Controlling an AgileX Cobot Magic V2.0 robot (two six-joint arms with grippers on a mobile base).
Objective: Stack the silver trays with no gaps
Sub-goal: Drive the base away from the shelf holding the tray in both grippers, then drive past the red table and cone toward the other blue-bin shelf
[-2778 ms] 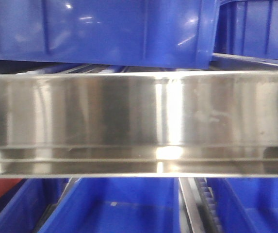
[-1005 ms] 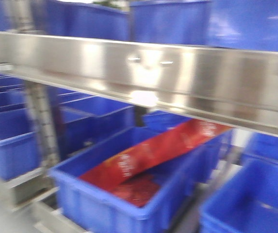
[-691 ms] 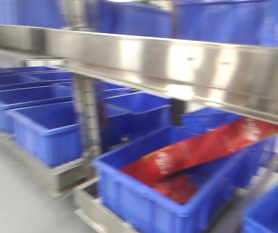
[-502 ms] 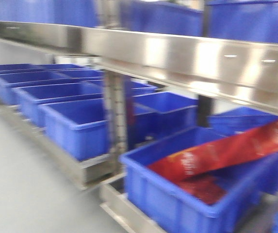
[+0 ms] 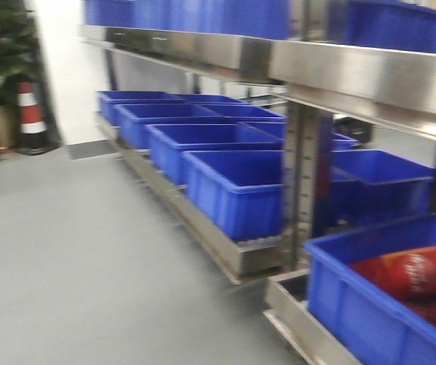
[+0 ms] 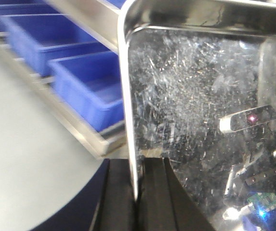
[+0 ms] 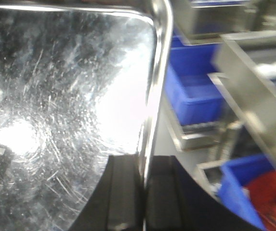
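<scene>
The left gripper (image 6: 137, 192) has its jaws closed on the out-turned rim of a silver tray (image 6: 200, 106), held in the air beside the shelf rack (image 6: 87, 21), whose blue bins (image 6: 87, 91) sit left of the tray. The right gripper (image 7: 144, 192) has its jaws clamped on a tray rim too, with the rack beyond it. Whether it is the same tray cannot be told.
</scene>
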